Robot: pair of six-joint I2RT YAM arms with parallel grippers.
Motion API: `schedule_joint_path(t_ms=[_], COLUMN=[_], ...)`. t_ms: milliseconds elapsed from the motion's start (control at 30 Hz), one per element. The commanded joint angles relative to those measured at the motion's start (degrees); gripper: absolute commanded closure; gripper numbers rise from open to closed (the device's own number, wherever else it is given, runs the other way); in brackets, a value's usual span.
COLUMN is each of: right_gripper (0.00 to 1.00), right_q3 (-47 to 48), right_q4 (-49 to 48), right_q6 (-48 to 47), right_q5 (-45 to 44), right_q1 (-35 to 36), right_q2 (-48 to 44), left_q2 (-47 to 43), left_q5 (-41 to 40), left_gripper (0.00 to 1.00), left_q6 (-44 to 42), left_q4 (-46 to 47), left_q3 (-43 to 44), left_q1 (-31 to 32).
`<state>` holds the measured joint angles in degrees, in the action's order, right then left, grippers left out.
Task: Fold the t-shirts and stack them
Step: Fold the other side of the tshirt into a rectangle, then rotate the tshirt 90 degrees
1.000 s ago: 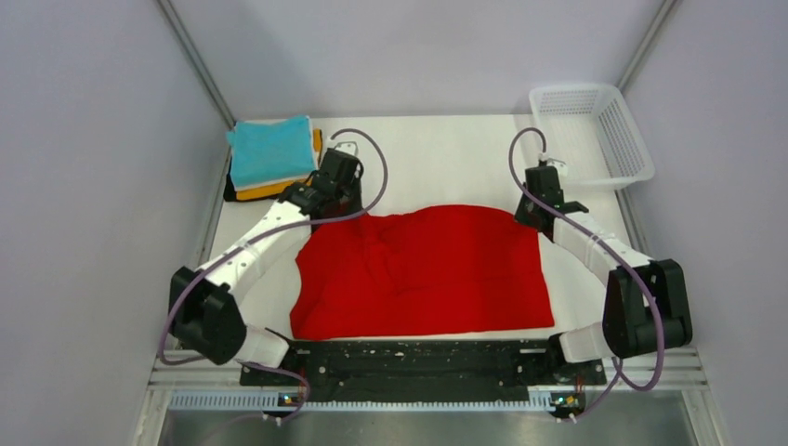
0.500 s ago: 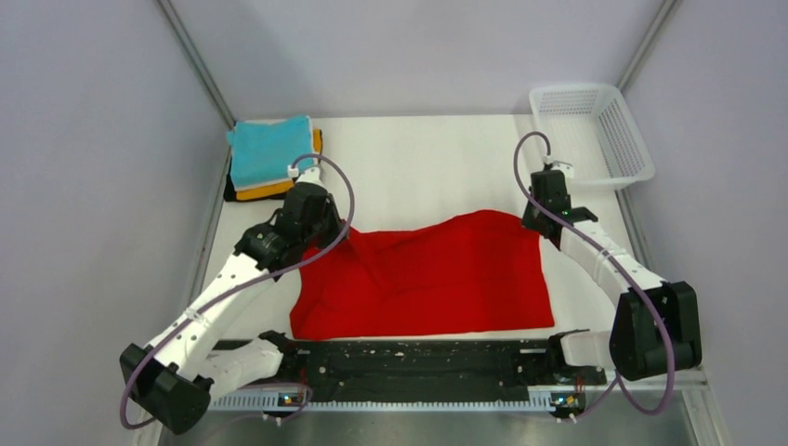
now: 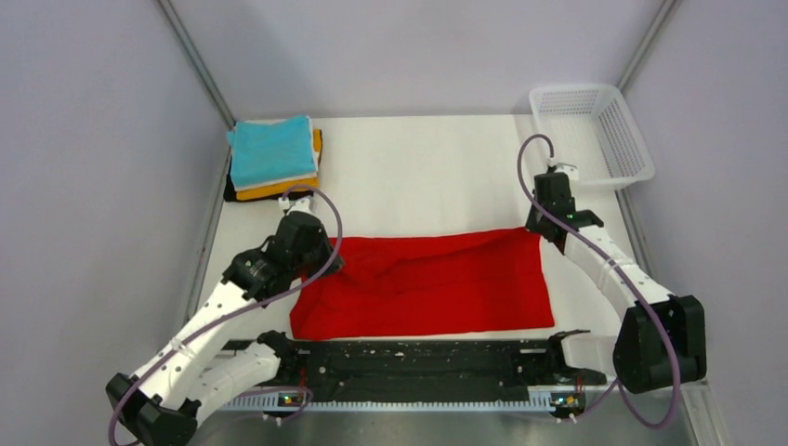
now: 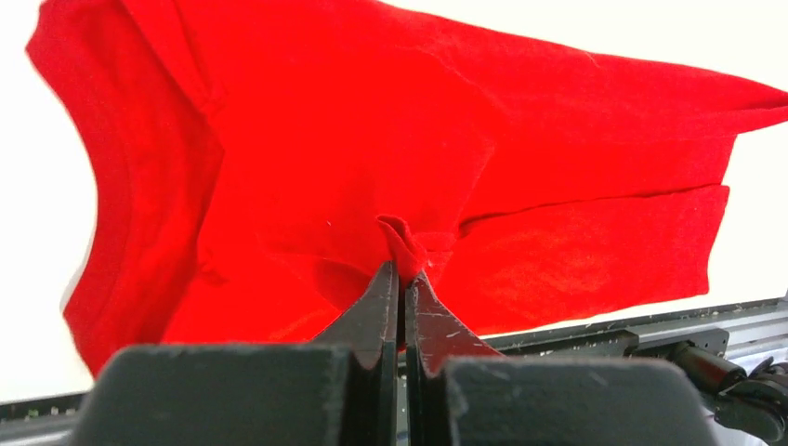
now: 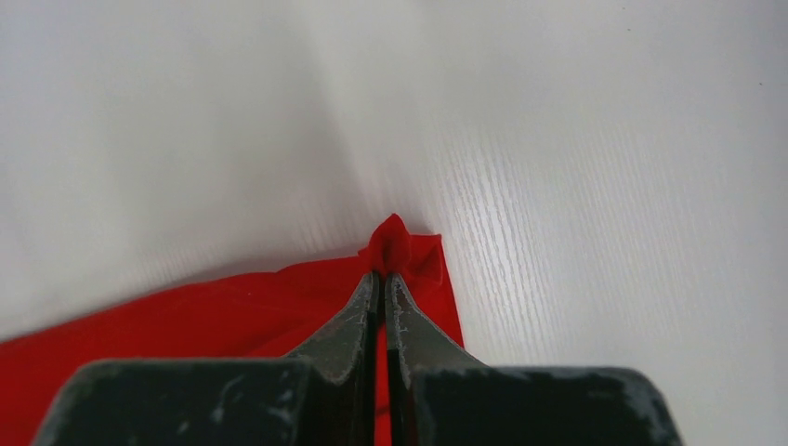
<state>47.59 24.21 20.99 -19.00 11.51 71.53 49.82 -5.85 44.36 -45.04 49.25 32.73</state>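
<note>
White table (image 3: 437, 167) fills the space between plain grey walls, with a black rail (image 3: 418, 358) along its near edge. On it lies the red shirt (image 3: 427, 283), spread as a wide band at the middle of the near half. Its long axis runs left to right, parallel to the rail, and its near edge lies just beside the rail.

The left gripper (image 3: 321, 263) is at the shirt's far left corner. In the left wrist view its fingers are pressed together on a small bunched fold of red cloth, and layered folds spread away beyond them. A curved hemmed edge shows at the left of that view; I cannot tell whether it is the neck or a sleeve.

The right gripper (image 3: 544, 232) is at the far right corner, fingers likewise closed, pinching a little peak of cloth at the very corner, with bare table beyond.

A stack of folded shirts (image 3: 271, 153), turquoise on top, sits at the far left corner, well apart from the red one. A white mesh basket (image 3: 595, 130) stands at the far right.
</note>
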Motion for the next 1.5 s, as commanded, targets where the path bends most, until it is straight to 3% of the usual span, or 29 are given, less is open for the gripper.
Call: schedule_joint_path(t_ms=[0,233,367,467,600,767,933,1133,1267,1467], right_gripper=[1.0,0.99,0.93,0.81,0.31,0.06,0.03,0.03,0.03,0.03], right_q3=[-1.0,-2.0,-2.4,-3.0,-2.0,0.0,-1.3,-4.8,-6.1,-7.9], right_q4=[1.9,5.0,8.1,11.8,16.8,16.3,8.9,1.3,0.6,-2.9], right_q6=[0.1,1.4,4.4,7.9,11.2,9.9,4.1,1.5,1.4,2.1], right_q5=[-1.1,-1.7,-2.6,-4.6,-7.8,-5.1,6.9,25.1,25.8,27.9], right_q1=[0.5,0.5,0.5,0.5,0.5,0.5,0.5,0.5,0.6,0.5], right_q2=[-3.9,-4.5,-4.1,-4.4,-5.4,-9.1,-11.8,-10.9,-8.9,-5.7], left_q2=[-4.8,-8.0,-8.8,-10.1,-13.4,-16.7,-13.6,0.6,11.3,17.0], left_q5=[-0.6,3.1,5.5,6.9,12.7,19.5,15.5,16.3,20.3,21.1], left_gripper=[1.0,1.0,1.0,0.99,0.73,0.21,0.02,0.01,0.01,0.01], left_q6=[4.4,8.1,10.7,12.7,14.2,13.0,10.3,7.5,6.3,7.1], left_q4=[-4.5,-5.6,-6.3,-10.9,-15.1,-16.1,-8.5,10.1,13.6,15.4], left_q3=[-1.5,-5.6,-10.2,-12.0,-13.9,-12.4,-9.6,-9.2,-7.8,-11.6], left_q1=[0.2,0.3,0.3,0.3,0.4,0.4,0.4,0.4,1.0,5.4])
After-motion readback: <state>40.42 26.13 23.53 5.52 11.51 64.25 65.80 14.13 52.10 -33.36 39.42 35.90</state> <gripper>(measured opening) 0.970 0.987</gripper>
